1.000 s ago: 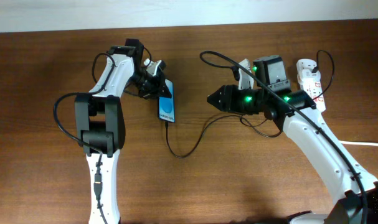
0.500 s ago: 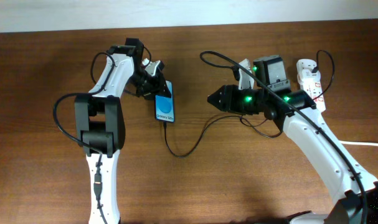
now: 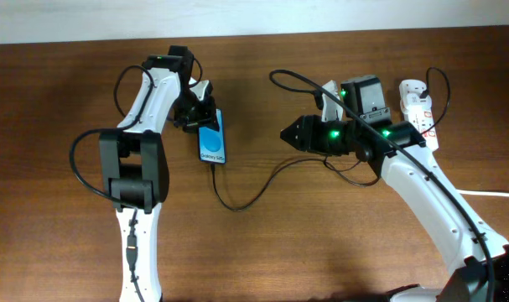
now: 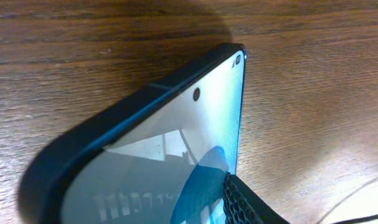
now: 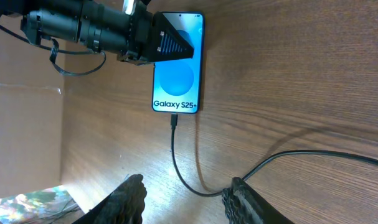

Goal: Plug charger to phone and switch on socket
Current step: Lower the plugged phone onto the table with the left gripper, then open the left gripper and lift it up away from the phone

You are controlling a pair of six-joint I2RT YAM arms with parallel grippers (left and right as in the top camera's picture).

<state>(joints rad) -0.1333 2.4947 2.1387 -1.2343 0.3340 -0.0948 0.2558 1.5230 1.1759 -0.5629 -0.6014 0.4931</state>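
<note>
Phone (image 3: 211, 141) has slid toward 9 o'clock, under my opening left claw (image 3: 201, 122); right claw (image 5: 185, 186) gapes empty. One charger (image 3: 237, 201) plugged; one power strip (image 3: 420, 107) half-hidden.

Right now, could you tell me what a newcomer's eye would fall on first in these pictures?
The phone, its screen glowing blue, stands out left of centre on the dark wooden table, with the left hand opening over its top end. The thin black charger runs from its lower edge and loops rightward across the wood, and the white socket lies at the far right.
</note>
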